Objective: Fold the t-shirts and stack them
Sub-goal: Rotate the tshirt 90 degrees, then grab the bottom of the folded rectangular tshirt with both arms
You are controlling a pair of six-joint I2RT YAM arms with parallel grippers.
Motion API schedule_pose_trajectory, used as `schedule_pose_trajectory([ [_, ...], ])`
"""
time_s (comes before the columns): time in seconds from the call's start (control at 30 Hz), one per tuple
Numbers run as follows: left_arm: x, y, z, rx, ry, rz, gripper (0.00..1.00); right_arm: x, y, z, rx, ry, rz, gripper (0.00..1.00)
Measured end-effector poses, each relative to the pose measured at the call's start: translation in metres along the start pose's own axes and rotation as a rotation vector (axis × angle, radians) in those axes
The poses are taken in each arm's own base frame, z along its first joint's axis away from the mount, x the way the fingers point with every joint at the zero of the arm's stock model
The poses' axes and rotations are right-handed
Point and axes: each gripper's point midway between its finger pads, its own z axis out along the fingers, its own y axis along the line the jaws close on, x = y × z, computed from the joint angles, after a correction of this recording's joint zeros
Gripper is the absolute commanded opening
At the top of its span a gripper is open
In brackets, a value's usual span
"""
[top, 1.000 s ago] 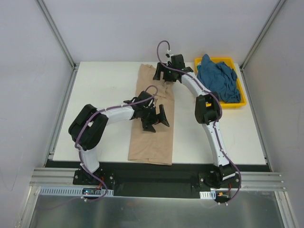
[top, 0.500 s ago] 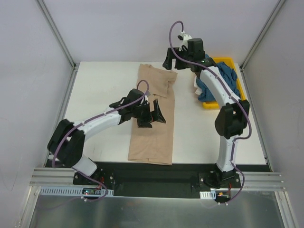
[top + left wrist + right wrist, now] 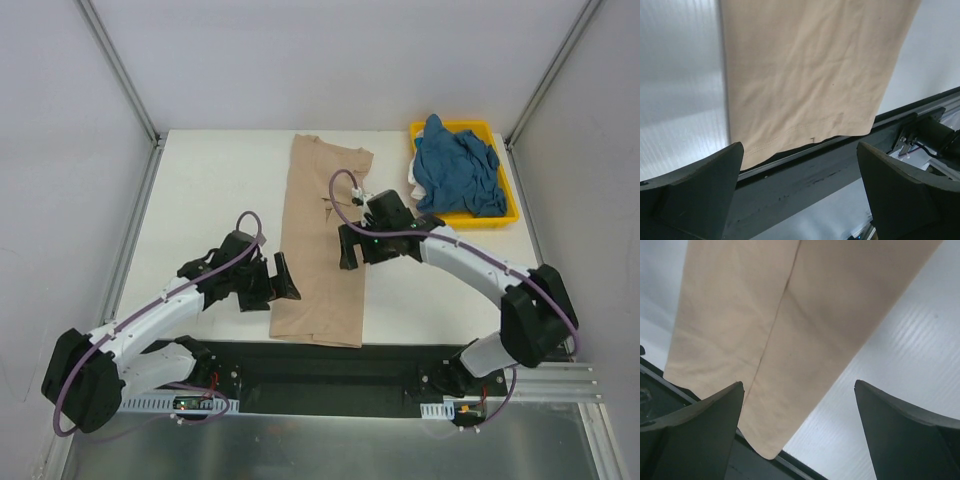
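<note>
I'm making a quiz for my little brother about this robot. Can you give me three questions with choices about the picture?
1. Where is the teal-blue t-shirt? A. in the yellow tray B. on the floor C. hanging on the wall
2. How many t-shirts show? A. one B. two C. four
3. How are the left gripper and right gripper? A. both shut B. one shut C. both open, empty

Answers: 1 A, it lies bunched in the tray at the far right. 2 B, the blue one and the tan t-shirt lying long and flat. 3 C, each wrist view shows fingers wide apart, gripping nothing.
</note>
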Motion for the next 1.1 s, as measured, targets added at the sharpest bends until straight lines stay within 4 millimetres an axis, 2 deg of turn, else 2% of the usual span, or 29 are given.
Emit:
schedule_pose_trajectory([
  [0.07,0.008,0.009,0.002,-0.019,0.025,-0.01,0.85,0.022,0.001,-0.009,0.006,0.008,0.009,0.97],
  [0.17,0.022,0.022,0.009,-0.058,0.093,-0.037,0.77,0.052,0.006,-0.02,0.012,0.027,0.006,0.97],
  [0.3,0.039,0.038,0.017,-0.107,0.173,-0.073,0.62,0.099,0.032,-0.026,-0.032,0.093,-0.072,0.98],
  [0.4,0.047,0.044,0.018,-0.121,0.202,-0.09,0.55,0.126,0.045,-0.031,-0.053,0.136,-0.121,0.99],
  [0.53,0.052,0.051,0.019,-0.14,0.215,-0.106,0.47,0.147,0.055,-0.034,-0.073,0.167,-0.145,0.99],
  [0.73,0.056,0.059,0.023,-0.18,0.234,-0.132,0.39,0.173,0.061,-0.034,-0.065,0.224,-0.199,0.99],
  [0.8,0.056,0.062,0.024,-0.192,0.229,-0.137,0.33,0.18,0.063,-0.032,-0.056,0.243,-0.22,0.97],
  [0.83,0.056,0.063,0.024,-0.198,0.226,-0.14,0.29,0.184,0.063,-0.031,-0.052,0.252,-0.231,0.96],
  [0.9,0.056,0.065,0.025,-0.21,0.222,-0.148,0.11,0.19,0.064,-0.028,-0.043,0.273,-0.246,0.9],
  [0.97,0.055,0.067,0.026,-0.225,0.217,-0.154,0.0,0.196,0.062,-0.023,-0.026,0.298,-0.257,0.85],
  [1.1,0.055,0.068,0.026,-0.226,0.215,-0.155,0.0,0.208,0.054,-0.012,0.025,0.352,-0.266,0.78],
])
